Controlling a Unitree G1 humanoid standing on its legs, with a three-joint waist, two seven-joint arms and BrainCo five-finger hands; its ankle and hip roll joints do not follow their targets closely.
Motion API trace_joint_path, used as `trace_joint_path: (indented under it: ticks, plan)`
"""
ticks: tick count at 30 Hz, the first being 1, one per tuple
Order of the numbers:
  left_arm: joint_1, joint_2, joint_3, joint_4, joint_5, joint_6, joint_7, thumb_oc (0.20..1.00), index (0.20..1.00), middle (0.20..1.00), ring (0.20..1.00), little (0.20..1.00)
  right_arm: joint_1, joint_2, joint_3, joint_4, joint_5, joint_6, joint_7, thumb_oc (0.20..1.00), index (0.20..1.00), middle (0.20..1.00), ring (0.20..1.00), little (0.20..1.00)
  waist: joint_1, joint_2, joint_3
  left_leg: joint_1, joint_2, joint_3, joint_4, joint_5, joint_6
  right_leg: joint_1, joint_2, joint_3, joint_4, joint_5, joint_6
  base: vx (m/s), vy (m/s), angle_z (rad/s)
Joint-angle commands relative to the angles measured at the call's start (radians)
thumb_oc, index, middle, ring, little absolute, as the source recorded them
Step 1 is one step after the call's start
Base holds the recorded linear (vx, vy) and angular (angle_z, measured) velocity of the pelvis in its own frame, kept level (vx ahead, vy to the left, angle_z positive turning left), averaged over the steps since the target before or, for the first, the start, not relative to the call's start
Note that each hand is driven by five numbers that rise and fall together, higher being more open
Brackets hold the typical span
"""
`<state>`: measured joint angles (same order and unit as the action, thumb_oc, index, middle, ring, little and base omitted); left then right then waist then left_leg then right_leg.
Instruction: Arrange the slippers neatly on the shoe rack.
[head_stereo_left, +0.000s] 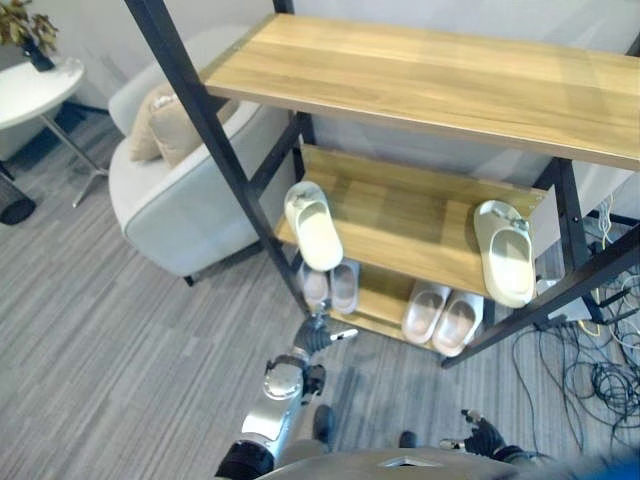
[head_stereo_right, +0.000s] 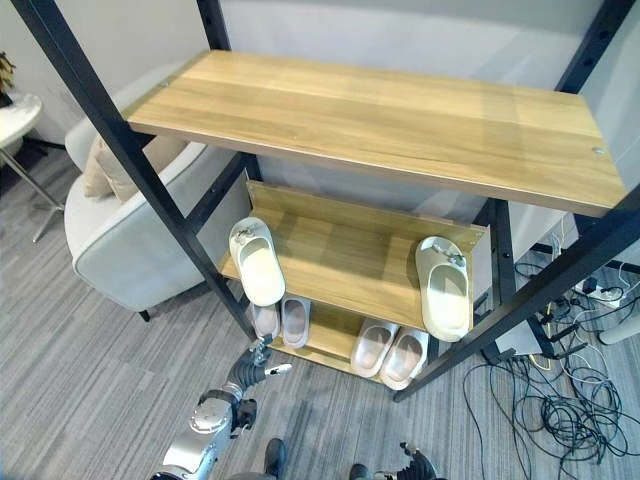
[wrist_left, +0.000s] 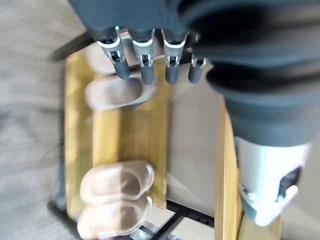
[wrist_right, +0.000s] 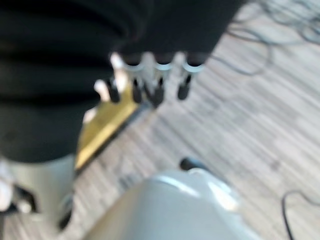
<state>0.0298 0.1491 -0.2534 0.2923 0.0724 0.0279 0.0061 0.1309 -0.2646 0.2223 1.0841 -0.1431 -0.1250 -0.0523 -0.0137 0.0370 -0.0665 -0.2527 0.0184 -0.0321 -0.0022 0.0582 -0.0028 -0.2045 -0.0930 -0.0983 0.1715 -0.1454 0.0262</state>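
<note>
The shoe rack (head_stereo_right: 380, 130) is a black metal frame carrying pale wood-grain shelves. On the middle shelf (head_stereo_right: 350, 260) two cream slippers lie well apart: the left slipper (head_stereo_right: 257, 262) at the left front corner and the right slipper (head_stereo_right: 445, 288) at the right front corner, both overhanging the front edge. On the bottom shelf sit a pinkish pair (head_stereo_right: 281, 320) at the left end and another pair (head_stereo_right: 390, 352) toward the right.

The left hand (head_stereo_left: 317, 335) hangs before the bottom shelf's left end, fingers straight and empty. The right hand (head_stereo_left: 480, 432) hangs low, relaxed and holding nothing.

The slippers look smooth, moulded and soft. The step likely calls for lifting one cream slipper by its strap and setting it flush beside its mate, toes inward.
</note>
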Motion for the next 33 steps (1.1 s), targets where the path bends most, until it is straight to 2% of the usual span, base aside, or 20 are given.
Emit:
trace_joint_path:
  ticks: [1, 7, 14, 19, 28, 33]
  plan:
    - [-0.074, -0.007, 0.009, -0.123, 0.130, -0.024, 0.013, 1.000, 1.000, 1.000, 1.000, 1.000, 0.008, -0.002, -0.020, 0.029, 0.005, -0.005, -0.004, 1.000, 1.000, 1.000, 1.000, 1.000, 0.004, 0.037, 0.010, 0.101, 0.011, -0.045, -0.058, -0.032, -0.008, 0.041, 0.012, 0.110, -0.035, 0.092, 0.018, 0.04, -0.088, -0.01]
    - [-0.156, 0.052, 0.004, -0.125, 0.249, -0.018, 0.014, 1.000, 1.000, 1.000, 1.000, 1.000, 0.012, 0.013, -0.047, 0.094, 0.002, -0.016, -0.007, 1.000, 1.000, 1.000, 1.000, 1.000, -0.015, 0.054, -0.007, 0.137, 0.012, -0.036, -0.077, -0.026, -0.012, 0.074, 0.017, 0.124, -0.047, 0.083, 0.014, 0.04, -0.062, -0.04]
    - [-0.268, 0.054, 0.021, -0.061, 0.295, 0.005, 0.032, 1.000, 1.000, 1.000, 1.000, 1.000, 0.031, 0.022, -0.110, 0.101, 0.019, -0.009, -0.004, 1.000, 1.000, 1.000, 1.000, 1.000, -0.060, 0.082, -0.020, 0.128, 0.004, -0.030, -0.085, -0.007, -0.014, 0.059, 0.026, 0.129, -0.040, 0.067, 0.002, 0.04, -0.037, -0.03]
    - [-0.346, 0.058, 0.052, -0.028, 0.311, 0.023, 0.051, 1.000, 1.000, 1.000, 1.000, 1.000, 0.042, 0.031, -0.141, 0.088, 0.023, -0.006, -0.011, 1.000, 1.000, 1.000, 1.000, 1.000, -0.080, 0.088, -0.024, 0.099, -0.004, -0.030, -0.085, 0.000, -0.011, 0.024, 0.026, 0.133, -0.042, 0.077, 0.002, 0.01, -0.033, -0.06]
    - [-0.515, 0.117, 0.085, 0.151, 0.347, 0.035, 0.131, 1.000, 1.000, 1.000, 1.000, 1.000, 0.024, 0.044, -0.175, 0.061, 0.028, 0.008, -0.010, 1.000, 1.000, 1.000, 1.000, 1.000, -0.105, 0.096, -0.022, 0.062, -0.013, -0.017, -0.085, 0.006, -0.003, -0.032, 0.033, 0.157, -0.046, 0.095, 0.008, 0.00, -0.010, -0.03]
    - [-0.584, 0.146, 0.089, 0.225, 0.338, 0.006, 0.207, 1.000, 1.000, 1.000, 1.000, 1.000, -0.002, 0.055, -0.195, 0.063, 0.029, 0.015, -0.028, 1.000, 1.000, 1.000, 1.000, 1.000, -0.110, 0.094, -0.020, 0.036, -0.021, -0.011, -0.085, 0.008, 0.004, -0.063, 0.031, 0.169, -0.056, 0.113, 0.015, 0.00, 0.000, -0.02]
